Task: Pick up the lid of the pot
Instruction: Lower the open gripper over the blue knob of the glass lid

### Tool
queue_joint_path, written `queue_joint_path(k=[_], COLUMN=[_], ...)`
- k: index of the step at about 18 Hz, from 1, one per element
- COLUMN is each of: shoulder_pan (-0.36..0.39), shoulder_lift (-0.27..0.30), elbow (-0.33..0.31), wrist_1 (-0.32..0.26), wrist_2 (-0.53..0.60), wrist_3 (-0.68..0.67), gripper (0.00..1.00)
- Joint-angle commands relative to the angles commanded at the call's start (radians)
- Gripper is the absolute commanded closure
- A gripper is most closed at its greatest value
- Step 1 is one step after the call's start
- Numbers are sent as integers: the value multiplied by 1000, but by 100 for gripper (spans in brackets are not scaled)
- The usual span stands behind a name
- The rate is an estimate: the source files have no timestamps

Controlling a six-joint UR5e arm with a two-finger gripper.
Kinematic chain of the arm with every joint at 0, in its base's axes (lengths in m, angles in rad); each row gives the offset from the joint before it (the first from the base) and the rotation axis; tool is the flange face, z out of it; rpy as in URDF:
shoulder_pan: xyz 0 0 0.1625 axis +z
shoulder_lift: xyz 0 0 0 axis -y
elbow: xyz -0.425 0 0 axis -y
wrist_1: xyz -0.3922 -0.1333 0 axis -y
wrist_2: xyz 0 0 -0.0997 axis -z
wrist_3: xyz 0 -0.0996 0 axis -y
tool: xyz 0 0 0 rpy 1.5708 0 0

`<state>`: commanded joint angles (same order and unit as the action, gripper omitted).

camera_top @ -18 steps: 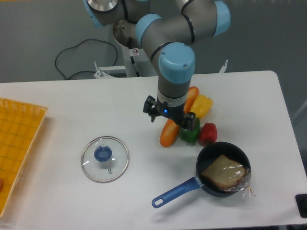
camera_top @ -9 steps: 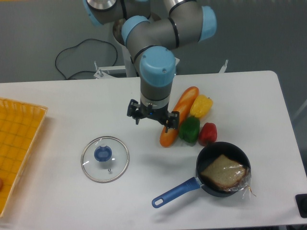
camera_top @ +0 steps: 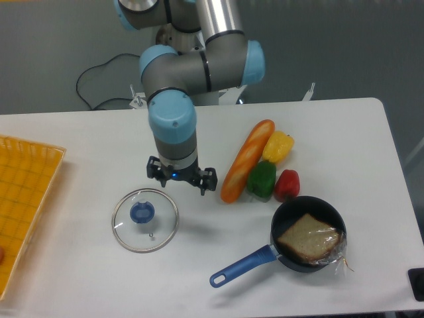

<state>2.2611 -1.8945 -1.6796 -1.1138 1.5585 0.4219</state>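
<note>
Two kitchen things take up the near part of the white surface point(camera_top: 79, 278) as we look at it: a black pan point(camera_top: 285, 215) toward the right of the view, and its blue handle point(camera_top: 242, 266), which slants toward us and to the left. Inside the pan we see a slice of bread point(camera_top: 308, 238) with clear plastic point(camera_top: 331, 255) around it. A small black block point(camera_top: 417, 285) sits at the right edge of the view, and an orange crate point(camera_top: 30, 199) runs along the left side.

A little farther back, on the left half of the surface, we have the clear pot lid point(camera_top: 162, 218), lying flat with its blue knob point(camera_top: 142, 212) up. Right of it in our view, a red pepper point(camera_top: 287, 185), a green pepper point(camera_top: 262, 179), a long loaf point(camera_top: 248, 159) and a yellow pepper point(camera_top: 278, 146) lie bunched together. The loaf's near end is what crowds the gripper point(camera_top: 182, 175) most, on the right of our view.

The jaws are wide apart. They hang just beyond the lid, with the knob nearer us and to the left of them; their exact height we cannot tell. Farthest off, a black cable point(camera_top: 99, 64) loops behind the surface.
</note>
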Motion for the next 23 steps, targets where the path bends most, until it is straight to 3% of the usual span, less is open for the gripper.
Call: queue_joint_path(k=[4,13,23], shoulder_pan=[-29,-87,-118], shoulder_lift=[-3,-35,-44], elbow=[-49,-54,-78], wrist_1=[87,141,169], wrist_2=[-5,-3,0], wrist_3=[-24,-115,-121], gripper=[0,0,0])
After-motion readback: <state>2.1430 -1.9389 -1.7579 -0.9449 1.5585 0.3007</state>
